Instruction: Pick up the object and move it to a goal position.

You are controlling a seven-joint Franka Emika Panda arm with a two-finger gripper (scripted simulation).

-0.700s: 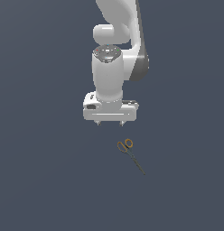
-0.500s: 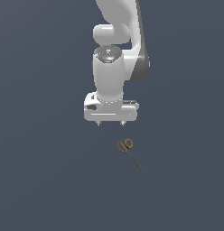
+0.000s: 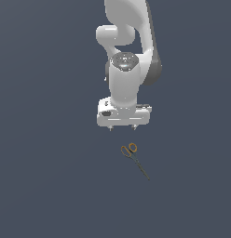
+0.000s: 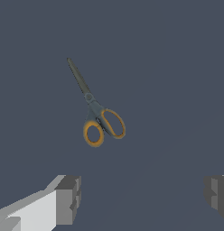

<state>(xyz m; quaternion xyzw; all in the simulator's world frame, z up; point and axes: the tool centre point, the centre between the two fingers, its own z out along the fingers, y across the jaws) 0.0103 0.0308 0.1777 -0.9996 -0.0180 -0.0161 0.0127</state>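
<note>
The small scissors (image 3: 133,158) lie flat on the dark grey floor, orange ring handles toward the arm and thin dark blades pointing away toward the exterior view's lower right. They also show in the wrist view (image 4: 96,112), closed. My gripper (image 3: 122,128) hangs above the floor, just behind the handles, not touching them. Its two fingers stand wide apart and hold nothing; the fingertips (image 4: 68,198) frame an empty gap in the wrist view.
The white arm (image 3: 129,56) rises from the gripper toward the top of the exterior view. The floor (image 3: 52,176) is a plain dark grey surface all around.
The gripper has shifted very slightly toward the scissors. The scissors have not moved.
</note>
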